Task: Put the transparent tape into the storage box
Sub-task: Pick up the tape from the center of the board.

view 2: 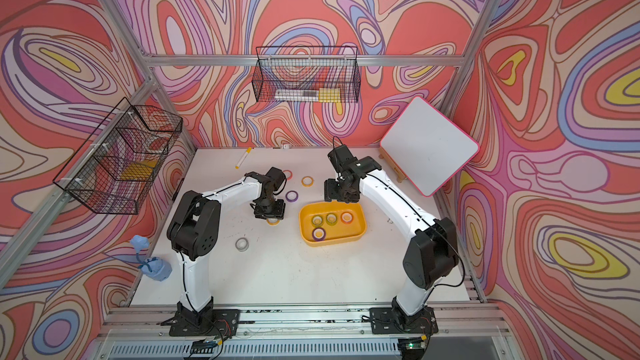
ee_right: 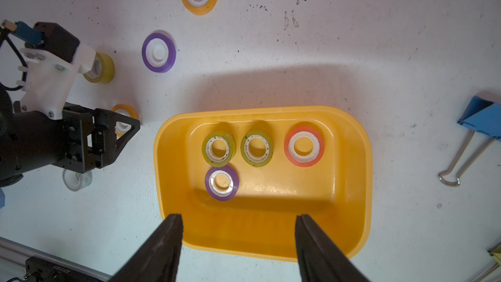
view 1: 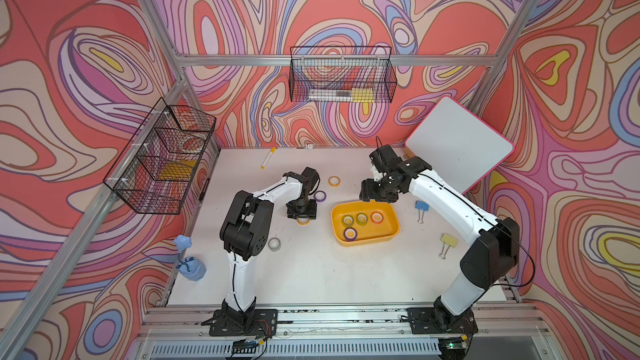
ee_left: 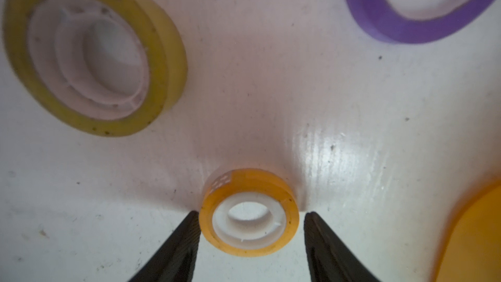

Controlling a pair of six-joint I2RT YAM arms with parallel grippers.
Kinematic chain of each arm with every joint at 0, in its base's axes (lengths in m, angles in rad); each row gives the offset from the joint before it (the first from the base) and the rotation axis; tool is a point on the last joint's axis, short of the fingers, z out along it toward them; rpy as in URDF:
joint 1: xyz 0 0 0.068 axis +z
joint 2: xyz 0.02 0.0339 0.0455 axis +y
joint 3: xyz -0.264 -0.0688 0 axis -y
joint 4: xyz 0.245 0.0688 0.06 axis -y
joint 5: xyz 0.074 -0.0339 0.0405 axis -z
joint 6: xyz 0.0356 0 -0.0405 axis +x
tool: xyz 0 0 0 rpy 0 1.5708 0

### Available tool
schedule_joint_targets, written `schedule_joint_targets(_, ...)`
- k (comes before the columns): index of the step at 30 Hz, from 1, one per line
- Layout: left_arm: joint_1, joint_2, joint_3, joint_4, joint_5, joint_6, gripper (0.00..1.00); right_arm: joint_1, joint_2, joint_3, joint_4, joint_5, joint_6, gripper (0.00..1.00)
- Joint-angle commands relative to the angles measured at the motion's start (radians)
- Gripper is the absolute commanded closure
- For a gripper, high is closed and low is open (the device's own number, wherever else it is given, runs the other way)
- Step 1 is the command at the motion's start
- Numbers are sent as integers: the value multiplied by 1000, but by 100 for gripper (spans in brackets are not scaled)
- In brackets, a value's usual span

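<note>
Left claw (ee_left: 252,212): spread astride an orange tape roll (ee_left: 249,179) on your tabletop (view 1: 311,271), one finger touching it.
Right claw (ee_right: 238,229): spread, over the storage box (ee_right: 363,174) edge.
Transparent tape (view 1: 274,244): on the tabletop near your left arm, outside the box.

The storage box (ee_right: 363,158) is yellow-orange; inside it, two yellow-green rolls (ee_right: 209,148), an orange-red roll (ee_right: 303,162) and a purple roll (ee_right: 221,196) all show white cores; the bench (view 1: 329,271) is white, flecked with dark specks; on it lie an amber-orange roll (ee_left: 249,183), a clear greyish roll (ee_right: 84,183), a blue binder clip (view 1: 421,205) and a pale yellow binder clip (view 1: 449,239); the wire baskets (view 1: 341,76) are black; the walls (view 1: 69,64) swirl in coral, lilac, blue, cream and yellow.
</note>
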Motion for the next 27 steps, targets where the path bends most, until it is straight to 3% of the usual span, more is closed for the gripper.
schedule_joint_targets(1,8,24,5,-17,6,10,37,5,-30,0,-10,21,9,33)
schedule_joint_targets(27,8,-40,14,-52,-19,12,43,5,-41,-19,4,16,12,33)
